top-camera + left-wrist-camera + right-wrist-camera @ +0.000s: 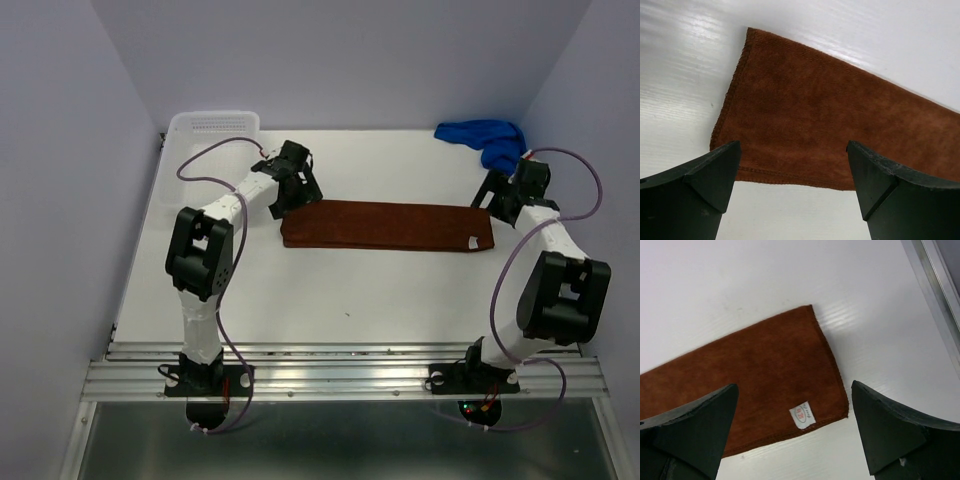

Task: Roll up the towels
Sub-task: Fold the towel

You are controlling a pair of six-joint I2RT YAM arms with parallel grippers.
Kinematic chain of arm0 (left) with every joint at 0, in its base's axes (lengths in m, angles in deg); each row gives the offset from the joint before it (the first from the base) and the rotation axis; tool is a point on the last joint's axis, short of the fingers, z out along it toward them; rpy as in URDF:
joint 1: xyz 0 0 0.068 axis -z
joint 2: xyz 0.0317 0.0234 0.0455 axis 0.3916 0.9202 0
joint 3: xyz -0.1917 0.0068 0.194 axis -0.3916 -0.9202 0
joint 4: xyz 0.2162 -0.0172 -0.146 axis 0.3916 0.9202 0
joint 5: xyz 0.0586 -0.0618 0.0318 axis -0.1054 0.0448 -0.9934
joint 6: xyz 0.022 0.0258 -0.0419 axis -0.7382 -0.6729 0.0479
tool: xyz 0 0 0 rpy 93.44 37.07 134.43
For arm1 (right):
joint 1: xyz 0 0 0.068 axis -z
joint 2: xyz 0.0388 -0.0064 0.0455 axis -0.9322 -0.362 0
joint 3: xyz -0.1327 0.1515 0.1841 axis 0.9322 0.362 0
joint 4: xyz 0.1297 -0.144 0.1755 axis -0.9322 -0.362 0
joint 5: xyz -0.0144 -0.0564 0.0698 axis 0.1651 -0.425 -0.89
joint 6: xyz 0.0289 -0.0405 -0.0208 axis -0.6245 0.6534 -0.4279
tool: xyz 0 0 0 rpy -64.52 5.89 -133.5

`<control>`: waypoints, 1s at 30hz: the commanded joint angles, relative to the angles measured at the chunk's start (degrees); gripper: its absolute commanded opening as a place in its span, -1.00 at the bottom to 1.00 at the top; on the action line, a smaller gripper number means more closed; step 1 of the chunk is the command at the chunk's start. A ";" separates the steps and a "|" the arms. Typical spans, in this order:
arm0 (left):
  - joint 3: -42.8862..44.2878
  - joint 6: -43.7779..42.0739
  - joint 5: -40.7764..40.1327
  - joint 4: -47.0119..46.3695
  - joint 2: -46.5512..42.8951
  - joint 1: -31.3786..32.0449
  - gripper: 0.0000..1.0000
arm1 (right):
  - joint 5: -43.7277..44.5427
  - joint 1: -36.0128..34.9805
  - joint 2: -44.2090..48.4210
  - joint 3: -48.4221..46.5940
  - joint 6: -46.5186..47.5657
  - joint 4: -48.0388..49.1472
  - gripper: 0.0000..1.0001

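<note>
The rust-brown towel [388,226] lies flat on the white table, folded into a long strip that runs left to right. My left gripper [287,198] hovers open over the strip's left end [805,115], with nothing between its fingers [715,170]. My right gripper [492,197] hovers open over the right end [755,375], where a small white label [802,415] shows near the corner. The blue towel [485,137] sits crumpled at the back right corner, behind the right wrist.
A white perforated basket [213,127] stands at the back left corner. Lilac walls close in the table on three sides. A metal rail [340,365] carrying both arm bases runs along the near edge.
</note>
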 commanded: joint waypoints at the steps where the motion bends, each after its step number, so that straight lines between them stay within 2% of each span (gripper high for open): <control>1: 2.54 -1.28 -1.84 2.34 0.32 -0.31 0.98 | 7.11 1.51 -4.44 -2.75 0.01 -4.36 1.00; 6: 2.53 -1.28 -2.90 2.95 0.06 -0.40 0.98 | 4.65 2.74 -11.64 -5.83 3.09 -5.59 1.00; 14: 2.62 -1.28 -4.57 4.18 -0.82 -0.40 0.98 | 2.27 4.33 -15.08 -6.62 5.46 -5.76 1.00; 16: 2.45 -1.28 -4.74 4.18 -1.00 -0.58 0.98 | 2.36 4.33 -15.26 -6.27 5.81 -5.68 0.94; 17: 2.45 -1.19 -4.66 4.18 -1.00 -0.66 0.98 | 1.66 4.33 -15.35 -6.36 5.81 -5.68 0.82; 21: 2.54 -1.37 -4.92 4.62 -1.08 -0.75 0.98 | 0.69 4.86 -16.14 -6.97 6.08 -5.68 0.55; 24: 2.10 -1.37 -5.27 4.53 -1.52 -0.84 0.98 | -1.57 5.38 -16.67 -7.06 6.60 -5.50 0.43; 29: 1.13 -1.11 -5.36 4.36 -2.58 -1.45 0.98 | -2.64 5.38 -18.68 -6.89 7.04 -5.59 0.34; 30: 1.04 -1.11 -5.10 4.27 -2.67 -1.54 0.98 | -3.35 5.38 -18.86 -6.62 7.22 -5.33 0.21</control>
